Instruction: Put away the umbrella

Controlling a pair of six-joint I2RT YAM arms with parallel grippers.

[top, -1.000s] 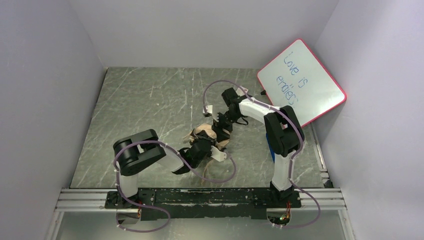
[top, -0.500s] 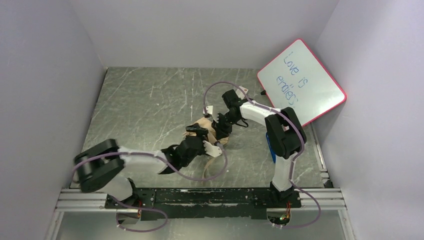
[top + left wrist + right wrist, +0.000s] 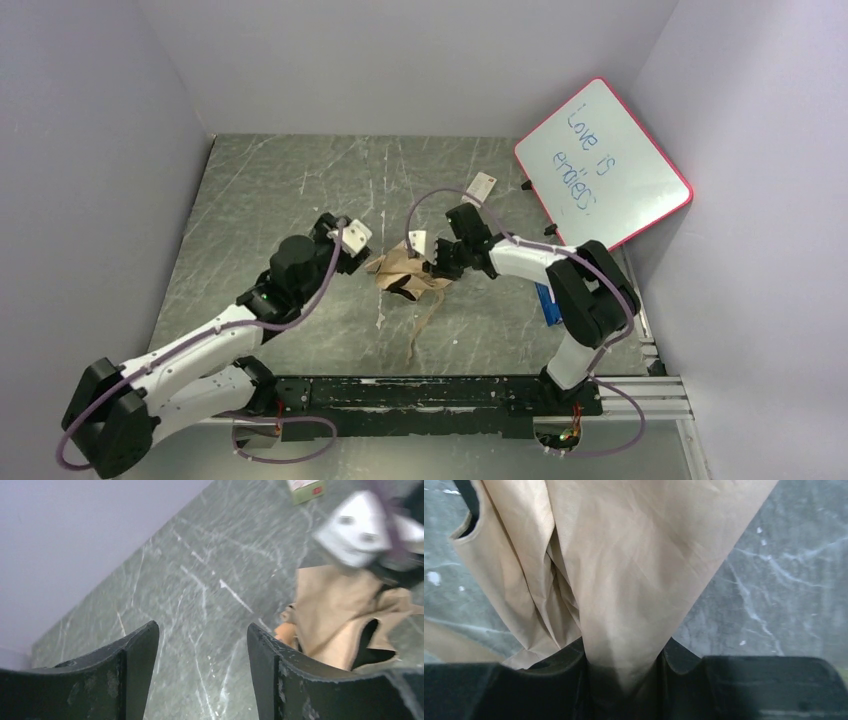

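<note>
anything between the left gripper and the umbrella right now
Nothing but a short stretch of bare table lies between the left gripper and the umbrella. The left wrist view shows this, and the top view agrees.

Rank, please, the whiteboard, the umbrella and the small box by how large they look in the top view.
1. whiteboard, clearly largest
2. umbrella, bunched up, with its strap trailing
3. box, by far the smallest
</note>
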